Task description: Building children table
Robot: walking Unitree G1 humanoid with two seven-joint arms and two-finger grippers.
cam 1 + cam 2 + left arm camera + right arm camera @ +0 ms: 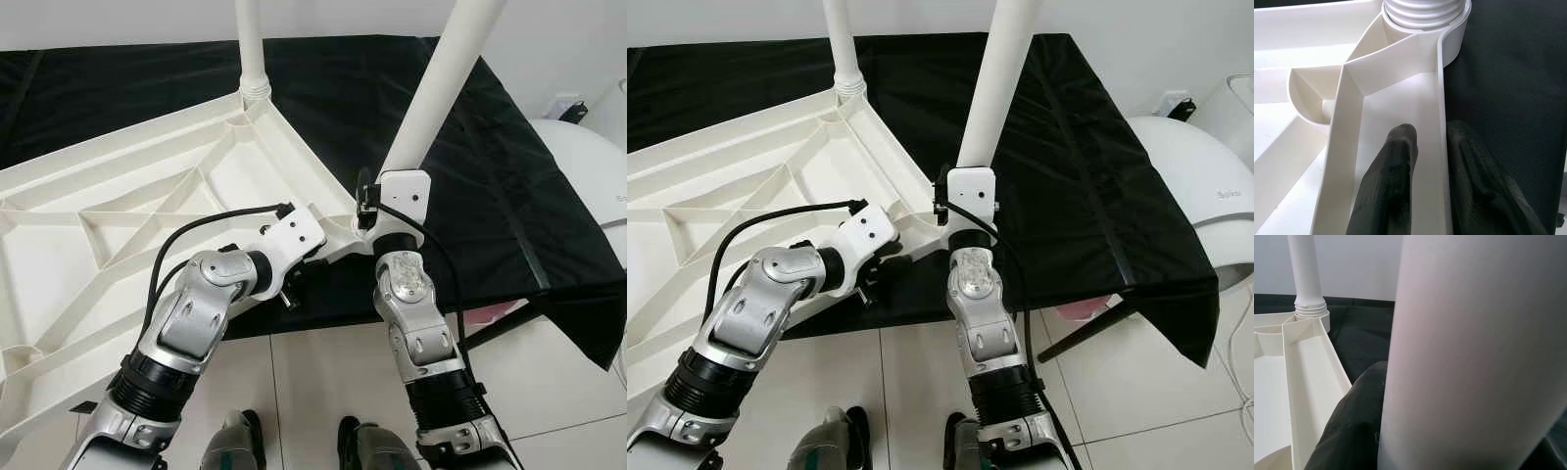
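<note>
While the left gripper (1425, 161) straddles the tabletop rim (1442, 117), the right gripper's (1366, 431) jaws clasp a white leg (431, 98).

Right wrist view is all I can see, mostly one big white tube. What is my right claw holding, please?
Observer: The right claw grips a white table leg that leans over the black cloth.
Operator: Is another leg already fitted?
Observer: Yes, one leg stands upright in the far corner socket of the upside-down tabletop.
Operator: Where is the left claw?
Observer: The left claw straddles the tabletop's rim, one finger inside, the other outside.
</note>
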